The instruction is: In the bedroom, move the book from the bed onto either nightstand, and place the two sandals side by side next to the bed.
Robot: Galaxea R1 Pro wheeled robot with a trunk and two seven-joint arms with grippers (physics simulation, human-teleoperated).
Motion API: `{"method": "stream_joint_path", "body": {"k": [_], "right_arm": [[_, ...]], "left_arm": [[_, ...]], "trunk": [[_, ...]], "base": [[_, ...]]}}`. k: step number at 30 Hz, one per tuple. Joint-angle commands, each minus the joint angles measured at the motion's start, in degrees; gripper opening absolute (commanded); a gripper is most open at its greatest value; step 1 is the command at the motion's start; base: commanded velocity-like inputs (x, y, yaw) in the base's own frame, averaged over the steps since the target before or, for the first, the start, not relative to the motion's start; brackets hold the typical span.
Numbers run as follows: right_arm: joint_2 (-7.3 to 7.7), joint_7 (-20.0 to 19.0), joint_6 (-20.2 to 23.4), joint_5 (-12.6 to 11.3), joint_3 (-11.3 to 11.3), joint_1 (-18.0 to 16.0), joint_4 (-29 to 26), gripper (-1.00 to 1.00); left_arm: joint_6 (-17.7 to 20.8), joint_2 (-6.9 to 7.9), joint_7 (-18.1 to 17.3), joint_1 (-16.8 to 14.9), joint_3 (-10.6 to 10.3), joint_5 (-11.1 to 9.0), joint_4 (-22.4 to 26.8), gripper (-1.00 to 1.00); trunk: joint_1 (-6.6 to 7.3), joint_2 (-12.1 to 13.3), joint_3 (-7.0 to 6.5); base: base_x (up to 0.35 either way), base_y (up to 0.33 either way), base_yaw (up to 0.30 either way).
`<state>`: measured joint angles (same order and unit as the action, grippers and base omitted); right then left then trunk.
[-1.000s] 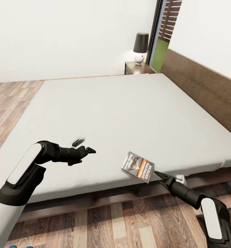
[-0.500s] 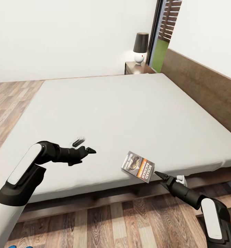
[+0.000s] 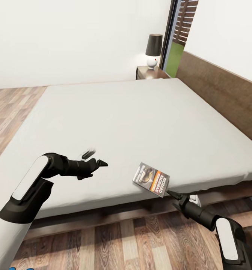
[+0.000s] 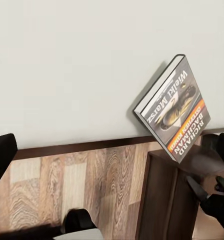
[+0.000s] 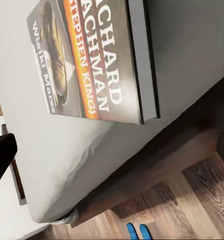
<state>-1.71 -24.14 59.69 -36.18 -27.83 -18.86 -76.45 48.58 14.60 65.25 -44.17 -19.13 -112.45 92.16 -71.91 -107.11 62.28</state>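
The large low bed (image 3: 141, 123) with its dark wooden frame and plain grey mattress is carrying the small dark paperback book (image 3: 151, 179) flat at its near edge. The right gripper (image 3: 173, 196) is hovering just beside the book's corner, apart from it, and I cannot tell how its fingers stand. The left gripper (image 3: 97, 163) is hanging over the mattress with fingers spread, holding nothing.

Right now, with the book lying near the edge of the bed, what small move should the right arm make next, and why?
Probably ease the right gripper forward onto the book. Its tips sit just short of the near corner, not touching, and the book lies flat at the edge of the bed, overhanging slightly. The left gripper hovers farther off.
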Motion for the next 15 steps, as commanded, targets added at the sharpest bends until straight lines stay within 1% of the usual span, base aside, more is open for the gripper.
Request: {"method": "stream_joint_path", "body": {"k": [1,5,10,15], "right_arm": [[-0.04,-0.6,-0.2,0.42,-0.19,-0.16,1.02,1.0],[-0.01,-0.61,-1.85,0.38,-0.18,-0.36,2.9,1.0],[0.1,-0.95,-5.7,0.28,-0.18,-0.66,5.87,1.0],[0.12,-1.28,-6.51,-0.07,-0.2,-0.68,6.4,1.0]], "left_arm": [[0.08,-0.07,0.6,-0.07,-0.03,-0.49,0.04,1.0],[0.11,-0.21,0.66,-0.08,-0.03,-0.49,0.04,1.0],[0.14,-0.4,0.7,-0.05,0.01,-0.49,0.04,1.0],[0.1,-0.38,0.69,-0.01,0.04,-0.49,0.04,1.0]], "trunk": [[-0.22,-0.44,0.22],[-1.1,-2.04,0.94],[-2.2,-4.04,1.84],[-3.29,-6.05,2.74]], "base": [[0.0,0.0,0.0],[0.0,0.0,0.0],[0.0,0.0,0.0],[0.0,0.0,0.0]]}}
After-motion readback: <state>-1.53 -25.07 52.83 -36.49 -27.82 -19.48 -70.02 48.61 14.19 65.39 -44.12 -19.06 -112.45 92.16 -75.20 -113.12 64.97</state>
